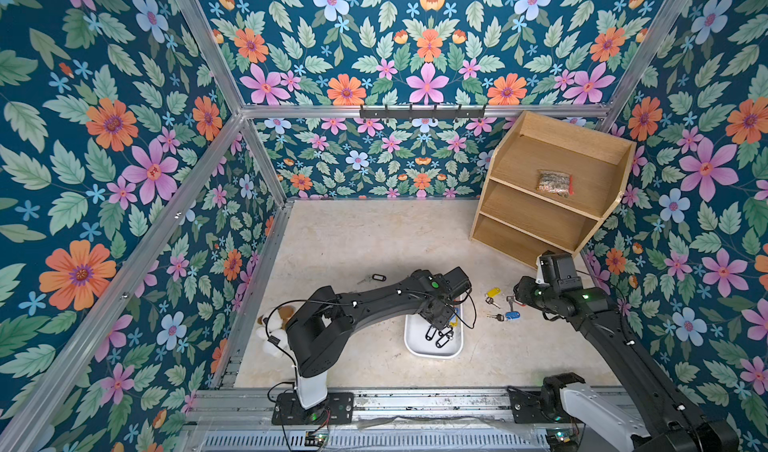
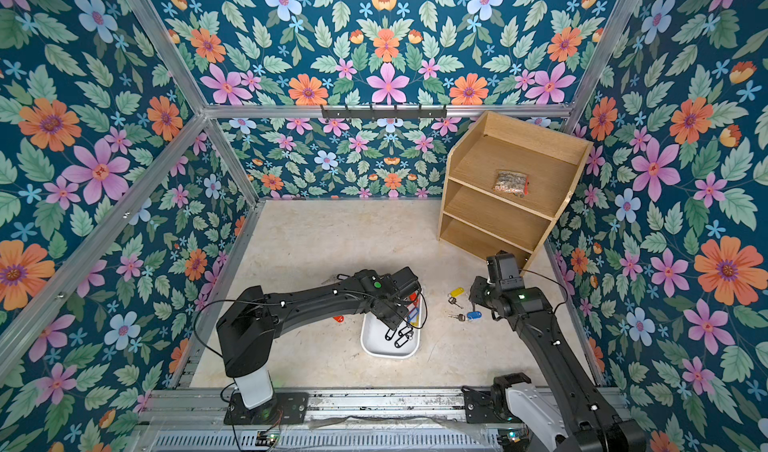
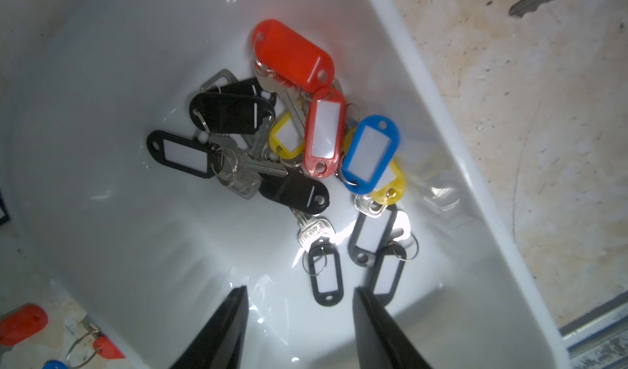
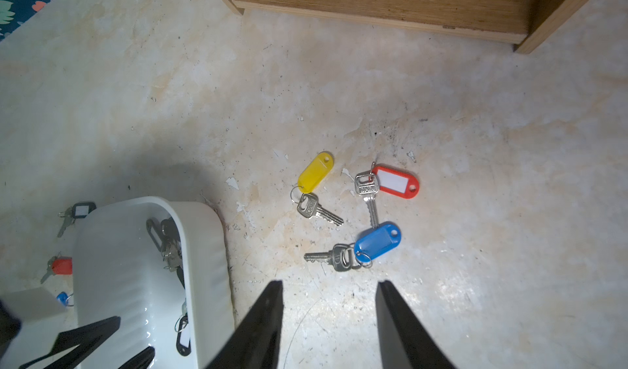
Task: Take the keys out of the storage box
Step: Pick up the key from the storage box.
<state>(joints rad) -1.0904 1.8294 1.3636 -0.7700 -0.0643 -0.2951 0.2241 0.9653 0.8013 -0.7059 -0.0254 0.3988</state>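
Note:
The storage box (image 1: 432, 355) is a shallow white tray in the middle of the table. Inside it lie several keys (image 3: 289, 139) with red, black, yellow and blue tags, piled toward one long wall (image 3: 441, 112). My left gripper (image 3: 299, 288) hangs over the box's inside, open, with black-tagged keys just beyond its fingertips. Right of the box, keys with a yellow tag (image 4: 315, 172), a red tag (image 4: 396, 182) and a blue tag (image 4: 377, 240) lie on the table. My right gripper (image 4: 329, 282) hovers beside them, open and empty.
A wooden shelf unit (image 1: 552, 188) stands at the back right with a clear bag (image 1: 553, 183) on a shelf. A plush toy (image 1: 274, 325) lies by the left arm's base. A black-tagged key (image 1: 378, 278) and a red-tagged one (image 2: 338, 319) lie left of the box.

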